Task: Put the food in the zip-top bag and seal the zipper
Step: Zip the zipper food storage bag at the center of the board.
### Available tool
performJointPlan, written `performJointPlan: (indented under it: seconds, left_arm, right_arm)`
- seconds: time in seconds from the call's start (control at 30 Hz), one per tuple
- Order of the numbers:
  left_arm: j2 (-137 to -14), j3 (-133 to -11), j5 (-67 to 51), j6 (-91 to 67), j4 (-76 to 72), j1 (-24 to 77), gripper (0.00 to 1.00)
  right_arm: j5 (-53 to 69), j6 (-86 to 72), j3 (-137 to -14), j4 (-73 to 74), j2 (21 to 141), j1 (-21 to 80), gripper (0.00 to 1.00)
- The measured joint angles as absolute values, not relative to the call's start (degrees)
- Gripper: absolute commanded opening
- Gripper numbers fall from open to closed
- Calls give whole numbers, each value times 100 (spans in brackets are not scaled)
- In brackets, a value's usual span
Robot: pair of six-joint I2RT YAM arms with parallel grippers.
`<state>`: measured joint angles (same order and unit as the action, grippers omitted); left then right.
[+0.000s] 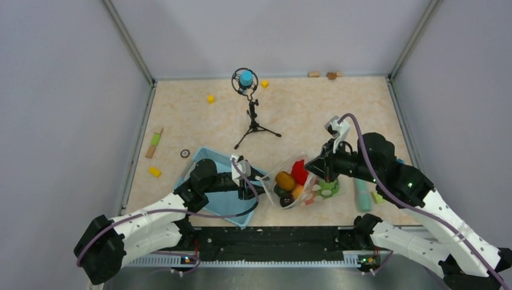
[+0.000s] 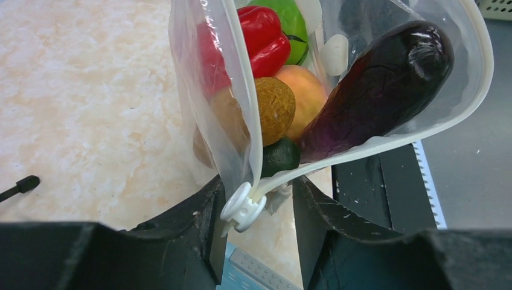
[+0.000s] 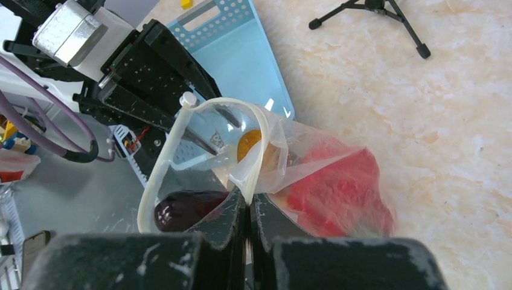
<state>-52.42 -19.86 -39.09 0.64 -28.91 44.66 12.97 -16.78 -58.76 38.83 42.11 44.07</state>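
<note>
The zip-top bag point(image 1: 294, 186) lies open-mouthed between my two grippers with the food inside. In the left wrist view I see a red pepper point(image 2: 262, 36), a green fruit point(image 2: 294, 21), a brown piece point(image 2: 275, 109), an orange piece point(image 2: 309, 99), a dark green piece point(image 2: 281, 156) and a dark purple eggplant point(image 2: 380, 84). My left gripper point(image 2: 256, 217) is open, with the white slider point(image 2: 243, 207) of the zipper point(image 2: 362, 148) between its fingers, close to the left one. My right gripper point(image 3: 249, 202) is shut on the bag's mouth edge beside the red pepper point(image 3: 338, 193).
The light blue basket point(image 1: 241, 219) lies under my left arm. A microphone tripod point(image 1: 252, 118) stands behind the bag. A teal cylinder point(image 1: 363, 196) lies under my right arm. Yellow cubes point(image 1: 211, 98) and a green-and-orange stick point(image 1: 154, 144) lie far left.
</note>
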Motion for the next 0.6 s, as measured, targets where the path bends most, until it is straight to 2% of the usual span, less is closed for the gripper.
performJointPlan:
  seconds: [0.1, 0.2, 0.3, 0.6]
  left_arm:
    - [-5304, -1994, -4051, 93, -2873, 4466, 42]
    - [-5315, -1994, -4204, 132, -2869, 4466, 32]
    - [-5315, -1994, -4368, 167, -2873, 4466, 0]
    - [-5363, -1994, -4493, -178, -3153, 4466, 0]
  right_arm:
    - [1302, -1717, -5789, 3865, 4187, 4407, 0]
    - [1273, -1769, -5708, 3859, 4185, 4407, 0]
    - [1160, -1826, -5660, 3868, 4178, 4407, 0]
    - [193, -2064, -5218, 3778, 4191, 4407, 0]
